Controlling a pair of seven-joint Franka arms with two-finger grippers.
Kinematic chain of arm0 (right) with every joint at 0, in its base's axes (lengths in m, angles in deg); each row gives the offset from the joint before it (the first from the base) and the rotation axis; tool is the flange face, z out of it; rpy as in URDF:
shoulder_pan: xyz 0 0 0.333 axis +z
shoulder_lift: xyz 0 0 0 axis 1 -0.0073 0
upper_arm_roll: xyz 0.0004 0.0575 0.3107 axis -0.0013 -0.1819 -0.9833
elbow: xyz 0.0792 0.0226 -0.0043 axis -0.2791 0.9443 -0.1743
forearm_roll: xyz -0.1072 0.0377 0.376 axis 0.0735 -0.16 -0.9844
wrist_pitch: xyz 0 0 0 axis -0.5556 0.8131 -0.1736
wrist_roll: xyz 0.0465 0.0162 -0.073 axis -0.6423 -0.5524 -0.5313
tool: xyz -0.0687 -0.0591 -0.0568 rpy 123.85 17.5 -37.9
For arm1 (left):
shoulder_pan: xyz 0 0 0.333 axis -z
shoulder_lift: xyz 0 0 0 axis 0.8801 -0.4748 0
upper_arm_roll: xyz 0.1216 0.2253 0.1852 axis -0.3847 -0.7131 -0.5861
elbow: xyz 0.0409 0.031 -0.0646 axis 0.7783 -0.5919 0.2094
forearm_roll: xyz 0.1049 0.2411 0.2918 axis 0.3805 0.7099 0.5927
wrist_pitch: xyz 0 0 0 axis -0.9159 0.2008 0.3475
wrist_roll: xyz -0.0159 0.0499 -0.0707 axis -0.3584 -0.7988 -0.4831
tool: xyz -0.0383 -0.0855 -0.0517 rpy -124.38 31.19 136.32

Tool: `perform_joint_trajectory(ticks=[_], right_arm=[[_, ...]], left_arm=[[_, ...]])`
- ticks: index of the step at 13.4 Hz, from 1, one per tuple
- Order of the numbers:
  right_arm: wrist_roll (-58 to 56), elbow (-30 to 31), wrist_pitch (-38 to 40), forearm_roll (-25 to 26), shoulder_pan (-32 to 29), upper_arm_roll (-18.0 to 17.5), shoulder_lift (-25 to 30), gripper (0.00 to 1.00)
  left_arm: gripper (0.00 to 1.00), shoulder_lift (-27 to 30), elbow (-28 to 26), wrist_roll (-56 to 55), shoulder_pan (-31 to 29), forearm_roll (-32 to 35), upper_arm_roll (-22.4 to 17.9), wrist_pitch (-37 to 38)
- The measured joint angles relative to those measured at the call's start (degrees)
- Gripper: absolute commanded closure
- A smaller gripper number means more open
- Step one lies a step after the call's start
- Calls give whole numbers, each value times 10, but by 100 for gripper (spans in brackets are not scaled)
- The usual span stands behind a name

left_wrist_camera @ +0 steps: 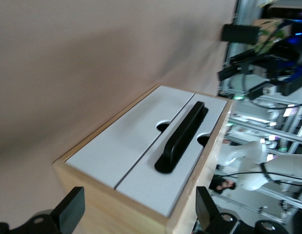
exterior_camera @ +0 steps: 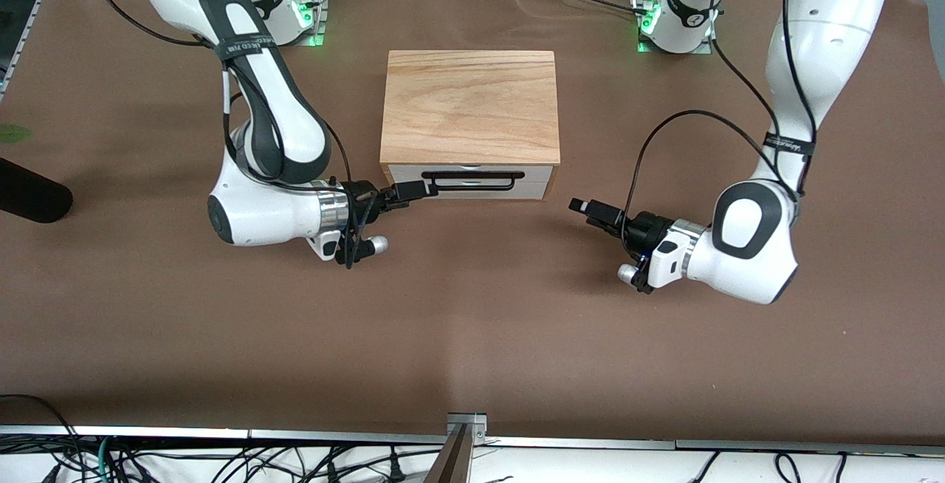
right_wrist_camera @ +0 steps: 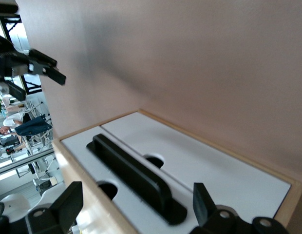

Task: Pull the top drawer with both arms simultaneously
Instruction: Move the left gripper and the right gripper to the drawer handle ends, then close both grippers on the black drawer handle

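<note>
Robotics lab: brown-covered table (exterior_camera: 472, 335), aluminium framing (exterior_camera: 465, 446), loose cables (exterior_camera: 221, 461), bolted arm bases (exterior_camera: 675, 21).

Just past the black right gripper (exterior_camera: 419, 189) tips the top drawer (exterior_camera: 468, 170) front is white, its bar handle (exterior_camera: 472, 180) black; the cabinet top (exterior_camera: 469, 105) above is streaked oak-grain; the black left gripper (exterior_camera: 583, 207) hangs over plain brown table (exterior_camera: 472, 335).

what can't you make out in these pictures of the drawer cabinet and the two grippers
- Top drawer: front view, inside hidden, since it sits shut under the cabinet's oak top.
- Right gripper: front view, contact with the black handle too small to judge.
- Left gripper: left wrist view, lower parts of the fingers cut off by the picture's edge.
</note>
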Motion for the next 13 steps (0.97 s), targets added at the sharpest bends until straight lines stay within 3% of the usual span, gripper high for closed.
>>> perform_joint_trajectory(ticks=[4, 8, 11, 13], right_arm=[[-31, 9, -68, -33, 1, -27, -35, 0], [-87, 60, -91, -104, 5, -45, -31, 4], [-104, 95, -89, -113, -9, -45, -17, 7], [-105, 103, -80, -114, -17, -45, -7, 16]], left_arm=[[0, 0, -78, 91, 2, -100, 2, -45], [0, 0, -139, 169, 25, -215, 4, -65], [0, 0, -154, 190, 41, -237, 5, -71], [8, 1, -154, 192, 45, -243, 7, -71]])
